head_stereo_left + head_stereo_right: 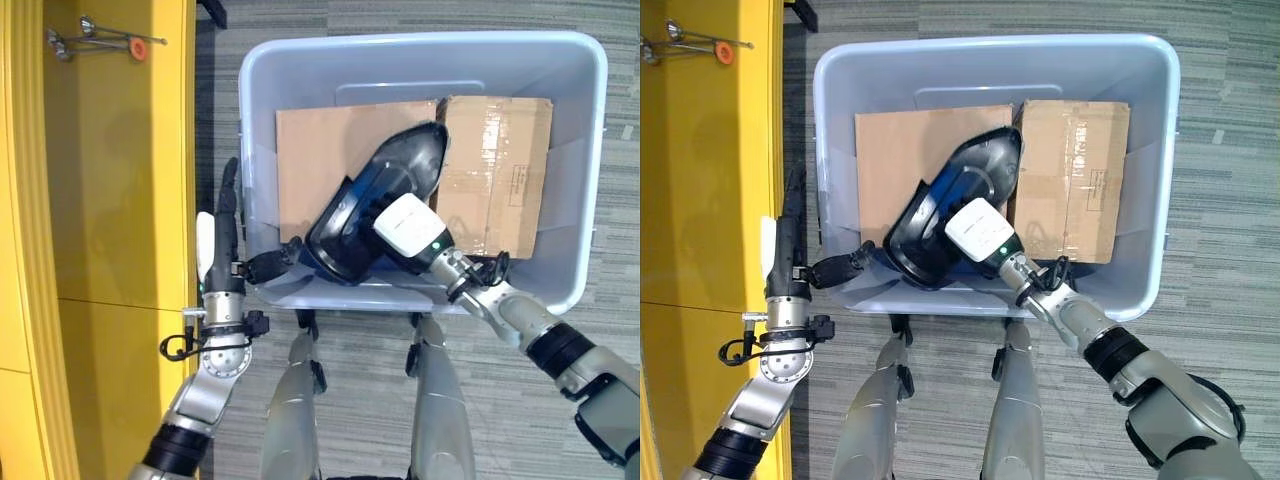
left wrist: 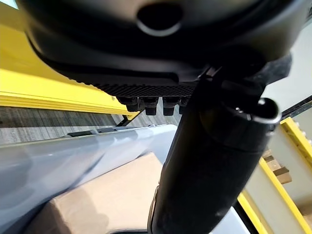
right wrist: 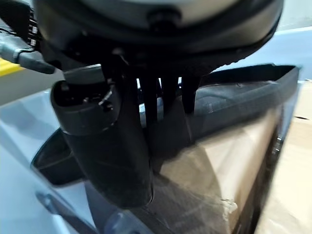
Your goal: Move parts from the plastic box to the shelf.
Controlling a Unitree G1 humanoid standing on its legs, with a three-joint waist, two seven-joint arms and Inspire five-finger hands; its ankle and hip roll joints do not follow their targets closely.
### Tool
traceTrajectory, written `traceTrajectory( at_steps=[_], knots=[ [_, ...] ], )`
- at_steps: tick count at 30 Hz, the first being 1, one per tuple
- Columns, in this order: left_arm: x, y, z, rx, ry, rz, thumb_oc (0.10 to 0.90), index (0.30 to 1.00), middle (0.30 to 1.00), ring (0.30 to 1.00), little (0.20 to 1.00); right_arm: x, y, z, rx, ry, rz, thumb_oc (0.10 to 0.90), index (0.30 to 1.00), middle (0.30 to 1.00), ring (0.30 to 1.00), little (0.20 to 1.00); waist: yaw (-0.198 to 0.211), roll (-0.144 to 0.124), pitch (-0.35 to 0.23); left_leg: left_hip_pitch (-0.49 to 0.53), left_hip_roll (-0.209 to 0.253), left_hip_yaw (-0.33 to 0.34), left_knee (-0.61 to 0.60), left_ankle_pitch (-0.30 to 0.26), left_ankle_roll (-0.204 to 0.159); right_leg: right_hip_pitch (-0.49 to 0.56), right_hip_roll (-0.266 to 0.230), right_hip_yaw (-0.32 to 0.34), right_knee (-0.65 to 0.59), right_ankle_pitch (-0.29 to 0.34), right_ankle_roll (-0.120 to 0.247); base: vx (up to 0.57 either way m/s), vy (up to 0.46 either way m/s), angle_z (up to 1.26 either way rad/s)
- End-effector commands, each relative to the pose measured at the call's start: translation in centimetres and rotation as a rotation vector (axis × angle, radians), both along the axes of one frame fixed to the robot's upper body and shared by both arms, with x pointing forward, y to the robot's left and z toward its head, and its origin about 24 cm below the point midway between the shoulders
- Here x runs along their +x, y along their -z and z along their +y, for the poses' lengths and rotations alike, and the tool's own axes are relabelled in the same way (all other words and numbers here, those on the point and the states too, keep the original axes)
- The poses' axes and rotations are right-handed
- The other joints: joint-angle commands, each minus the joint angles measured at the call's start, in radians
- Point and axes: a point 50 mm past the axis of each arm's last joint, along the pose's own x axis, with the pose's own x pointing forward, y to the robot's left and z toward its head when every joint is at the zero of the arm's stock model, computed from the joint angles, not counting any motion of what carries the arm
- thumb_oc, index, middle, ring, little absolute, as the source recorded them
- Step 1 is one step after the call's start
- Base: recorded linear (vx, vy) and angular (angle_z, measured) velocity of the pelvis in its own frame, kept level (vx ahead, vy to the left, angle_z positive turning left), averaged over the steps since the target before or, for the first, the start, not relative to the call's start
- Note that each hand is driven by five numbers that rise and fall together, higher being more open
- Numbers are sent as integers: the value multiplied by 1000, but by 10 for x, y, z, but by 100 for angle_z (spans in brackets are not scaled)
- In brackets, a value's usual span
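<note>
The pale blue plastic box [image 1: 592, 70] stands on the carpet in front of me. A glossy black curved part [image 1: 390, 170] lies tilted in it, its low end against the near wall. My right hand [image 1: 408, 226] reaches over the near rim and is closing on this part. In the right wrist view its fingers [image 3: 165, 97] go inside the part's shell [image 3: 243, 92] and its thumb [image 3: 102, 146] is still open outside. My left hand [image 1: 226, 230] hangs outside the box's left wall with fingers straight. Its thumb [image 1: 272, 262] points at the part's low end. The yellow shelf [image 1: 110, 200] runs along the left.
Two flat cardboard boxes [image 1: 310, 150] [image 1: 500, 160] cover the plastic box's floor under the part. Metal rods with an orange piece [image 1: 100, 40] lie at the shelf's far end. Only a narrow strip of grey carpet [image 1: 210, 120] separates shelf and box.
</note>
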Motion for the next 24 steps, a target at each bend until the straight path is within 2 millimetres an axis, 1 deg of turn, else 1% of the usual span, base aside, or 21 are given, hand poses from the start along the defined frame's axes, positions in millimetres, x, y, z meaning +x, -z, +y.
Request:
traceTrajectory(
  at_steps=[1,5,7,9,12,13,14,16,17,18,19,20,21,22,23,24],
  knots=[
    [-7,-37,1,7,33,-213,900,1000,1000,1000,1000,-2,56,-38,-138,212,224,400,300,300,300,300,26,-39,-8,87,58,7,18,-64,-82,107,-30,-42,-31,-50,19,-3,16,5],
    [-6,-38,0,8,40,-210,900,1000,1000,1000,1000,-2,57,-39,-116,222,228,400,300,300,300,300,26,-43,-8,100,56,6,15,-65,-81,123,-31,-46,-37,-49,20,2,11,8],
    [-5,-38,-1,11,49,-207,900,1000,1000,1000,1000,0,54,-39,-76,238,213,400,300,300,300,300,29,-47,-8,129,55,5,10,-67,-79,158,-31,-49,-46,-48,22,9,30,7],
    [-4,-38,-1,12,49,-207,900,1000,1000,1000,1000,0,52,-40,-65,239,206,400,300,300,300,300,30,-48,-8,138,55,4,8,-68,-79,169,-32,-51,-49,-48,23,8,15,4],
    [-3,-38,-1,21,46,-199,900,1000,1000,1000,1000,5,35,-41,7,247,144,400,300,300,300,300,31,-57,-8,179,52,1,0,-69,-78,224,-33,-59,-66,-46,27,11,15,8],
    [-3,-37,-1,21,48,-198,900,1000,1000,1000,1000,4,35,-42,9,248,146,400,300,300,300,300,32,-57,-8,183,51,1,-3,-68,-78,229,-33,-61,-70,-44,27,21,16,12],
    [-2,-37,-2,23,48,-196,900,1000,1000,1000,1000,6,30,-42,32,249,128,400,300,300,300,300,33,-59,-8,198,49,-1,-8,-69,-78,248,-31,-63,-78,-43,29,25,29,12],
    [-2,-39,0,33,46,-199,900,1000,1000,1000,1000,8,11,-43,75,235,68,400,300,300,300,300,35,-69,-8,239,50,-5,-17,-70,-77,295,-30,-66,-97,-37,31,30,29,9],
    [-3,-38,-1,33,47,-196,900,1000,1000,1000,1000,7,11,-44,75,236,71,400,300,300,300,300,36,-68,-8,244,50,-5,-21,-69,-77,302,-29,-68,-103,-35,32,31,26,6],
    [-2,-39,1,33,42,-199,900,1000,1000,1000,1000,9,-7,-48,132,233,14,400,300,300,300,300,36,-78,-8,270,49,-10,-24,-71,-76,334,-26,-67,-115,-31,32,30,20,6],
    [-2,-39,0,33,44,-196,900,1000,1000,1000,1000,8,-7,-49,133,235,17,400,300,300,300,300,38,-76,-8,277,49,-10,-28,-71,-76,342,-26,-69,-122,-29,33,35,33,5],
    [-2,-39,1,35,39,-196,900,1000,1000,1000,1000,8,-18,-51,172,231,-19,400,300,300,300,300,38,-80,-8,295,48,-10,-32,-72,-76,364,-25,-70,-131,-27,34,46,33,3],
    [-3,-39,4,40,33,-195,900,1000,1000,1000,1000,6,-32,-55,209,224,-63,400,300,300,300,300,40,-87,-15,320,46,-12,-36,-75,-74,394,-24,-73,-140,-24,34,58,47,2],
    [-4,-39,5,45,30,-191,900,1000,1000,1000,1000,5,-38,-58,228,222,-83,400,300,300,300,300,41,-89,-24,335,44,-14,-41,-76,-73,411,-22,-73,-148,-21,35,49,33,4],
    [-4,-39,5,45,32,-190,900,1000,1000,1000,1000,4,-37,-58,229,223,-82,400,300,300,300,300,43,-89,-22,340,44,-14,-43,-76,-73,417,-22,-75,-152,-20,36,62,40,7],
    [-5,-37,8,53,22,-180,900,1000,1000,1000,1000,1,-49,-62,249,213,-120,400,300,300,300,300,46,-97,-50,357,45,-17,-50,-78,-73,439,-23,-79,-164,-18,38,72,32,5]
  ],
)
